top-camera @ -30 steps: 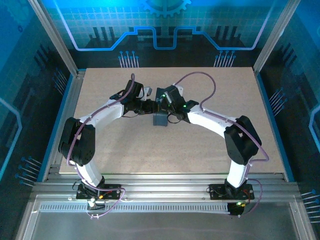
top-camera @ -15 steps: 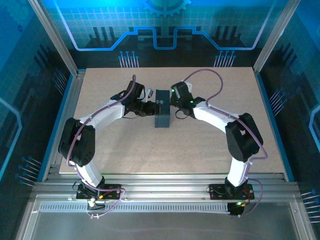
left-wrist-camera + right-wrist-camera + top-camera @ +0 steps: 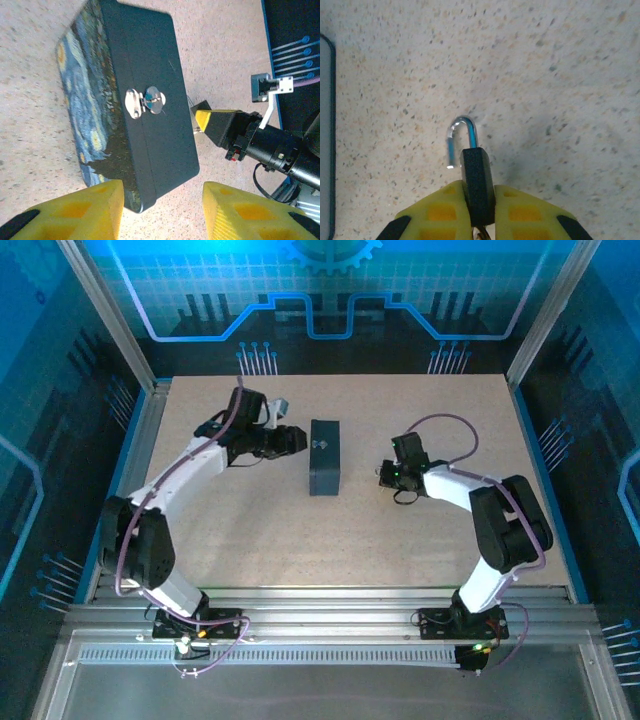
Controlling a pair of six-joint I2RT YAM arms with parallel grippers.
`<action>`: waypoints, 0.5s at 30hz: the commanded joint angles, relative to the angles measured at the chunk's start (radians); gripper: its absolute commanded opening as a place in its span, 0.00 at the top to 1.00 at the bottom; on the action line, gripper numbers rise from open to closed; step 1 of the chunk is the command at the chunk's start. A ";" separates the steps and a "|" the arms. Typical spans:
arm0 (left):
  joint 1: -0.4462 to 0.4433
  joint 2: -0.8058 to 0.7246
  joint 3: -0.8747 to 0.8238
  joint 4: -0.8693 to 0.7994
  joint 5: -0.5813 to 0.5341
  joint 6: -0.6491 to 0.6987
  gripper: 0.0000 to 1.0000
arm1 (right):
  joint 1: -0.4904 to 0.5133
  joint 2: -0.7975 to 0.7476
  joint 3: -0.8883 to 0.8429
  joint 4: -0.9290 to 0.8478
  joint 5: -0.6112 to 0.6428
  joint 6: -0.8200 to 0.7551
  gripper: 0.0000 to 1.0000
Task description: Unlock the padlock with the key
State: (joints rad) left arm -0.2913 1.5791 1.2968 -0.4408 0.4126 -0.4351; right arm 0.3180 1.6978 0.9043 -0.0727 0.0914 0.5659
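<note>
In the right wrist view my right gripper (image 3: 478,196) is shut on the small black padlock (image 3: 476,170), just above the table. Its thin metal shackle (image 3: 463,125) stands swung open, with one leg free of the body. A sliver of metal shows under the padlock body between the fingers; I cannot tell whether it is the key. From above, the right gripper (image 3: 384,475) sits right of the tin. My left gripper (image 3: 292,440) is open, left of the tin; its yellow fingertips (image 3: 95,207) frame the tin's near corner.
The dark tin (image 3: 324,457) with the blue-yellow swirl print (image 3: 82,105) lies mid-table between the arms, its silver latch (image 3: 145,100) facing up. The right gripper's yellow tip (image 3: 212,122) shows beyond the tin. Bare tabletop (image 3: 330,540) lies in front, with metal rails along the edges.
The right arm has drawn back to the right, away from the tin, carrying the padlock. The left gripper has pulled back left off the tin.
</note>
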 commanded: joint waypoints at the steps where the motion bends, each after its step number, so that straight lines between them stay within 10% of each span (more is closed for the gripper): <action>1: 0.034 -0.061 -0.035 -0.026 -0.020 -0.008 0.54 | -0.046 -0.006 -0.066 0.027 -0.061 -0.067 0.88; 6: 0.069 -0.083 -0.051 -0.060 -0.039 0.001 0.54 | -0.100 -0.037 -0.082 -0.012 -0.177 -0.138 0.50; 9: 0.080 -0.101 -0.068 -0.066 -0.048 -0.003 0.54 | -0.099 -0.122 -0.060 -0.053 -0.223 -0.162 0.02; 15: 0.088 -0.126 -0.096 -0.080 -0.075 0.004 0.54 | -0.021 -0.258 0.055 -0.165 -0.278 -0.147 0.00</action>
State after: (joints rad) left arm -0.2119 1.4979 1.2186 -0.4915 0.3599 -0.4389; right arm 0.2485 1.4948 0.8833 -0.1719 -0.1345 0.4313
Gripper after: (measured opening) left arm 0.462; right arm 0.999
